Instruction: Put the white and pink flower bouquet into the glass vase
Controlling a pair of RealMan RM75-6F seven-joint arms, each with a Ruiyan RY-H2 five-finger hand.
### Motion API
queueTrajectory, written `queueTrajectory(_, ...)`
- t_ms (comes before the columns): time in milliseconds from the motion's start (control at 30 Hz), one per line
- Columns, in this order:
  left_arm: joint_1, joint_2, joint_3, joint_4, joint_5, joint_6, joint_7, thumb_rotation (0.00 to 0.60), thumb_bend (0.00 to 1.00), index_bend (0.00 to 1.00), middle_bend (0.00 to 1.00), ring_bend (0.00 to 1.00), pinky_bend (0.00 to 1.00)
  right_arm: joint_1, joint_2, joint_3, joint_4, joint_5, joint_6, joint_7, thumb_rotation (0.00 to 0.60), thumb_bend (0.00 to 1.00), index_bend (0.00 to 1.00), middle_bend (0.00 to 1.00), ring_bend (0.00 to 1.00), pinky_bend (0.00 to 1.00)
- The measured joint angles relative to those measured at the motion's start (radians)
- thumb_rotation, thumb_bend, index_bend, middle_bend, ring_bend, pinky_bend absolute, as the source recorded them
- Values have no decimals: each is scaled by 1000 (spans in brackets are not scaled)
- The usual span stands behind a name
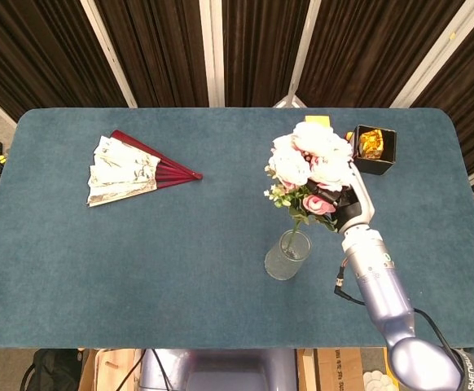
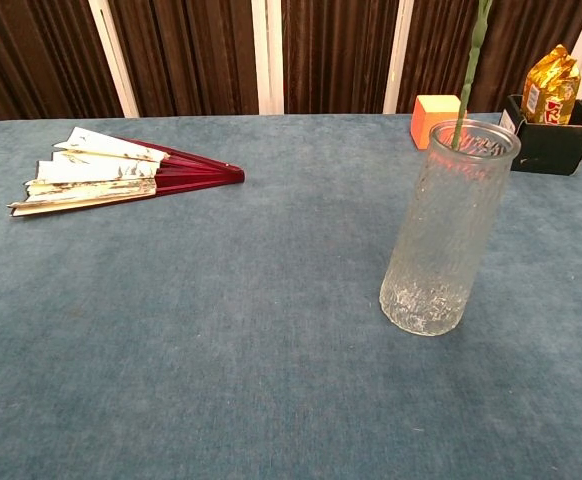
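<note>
A white and pink flower bouquet (image 1: pixel 309 167) hangs above the table, held by my right hand (image 1: pixel 347 201), which grips it just below the blooms. Its green stem (image 2: pixel 468 70) slants down and its tip reaches the mouth of the glass vase (image 2: pixel 448 228), which stands upright on the blue cloth. From above, the vase (image 1: pixel 287 255) sits just below and left of the blooms. The chest view shows only the stem, not the hand. My left hand appears in neither view.
A folded paper fan with red ribs (image 1: pixel 131 169) lies at the left of the table. A black box holding a gold packet (image 1: pixel 374 149) and an orange block (image 2: pixel 437 118) stand at the far right, behind the vase.
</note>
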Motion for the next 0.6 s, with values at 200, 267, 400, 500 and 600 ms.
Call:
queueTrajectory(200,-2,-5,0,-3,-1,-1,17,600,249,115,0,0,30,-17,-18,-26,24,-56,-11,2,600,526,672,571,501,137)
queueTrajectory(267,-3,-6,0,-3,-2,-1,23,600,249,116,0,0,30,-25,-20,-34,28,-73,-15,2,600,525,672,571,501,137)
queueTrajectory(400,-4,-10,0,-6,-4,-3,36,600,250,115,0,0,30,-44,-27,-50,41,-106,-27,6,600,526,674,571,501,136)
queueTrajectory(500,-5,-12,1,-8,-4,-2,44,600,249,116,0,0,30,-52,-32,-59,53,-116,-42,12,600,525,679,571,501,136)
queueTrajectory(600,-4,-14,1,-9,-5,0,51,600,249,116,0,0,30,-62,-36,-70,64,-126,-62,21,600,525,680,571,501,137)
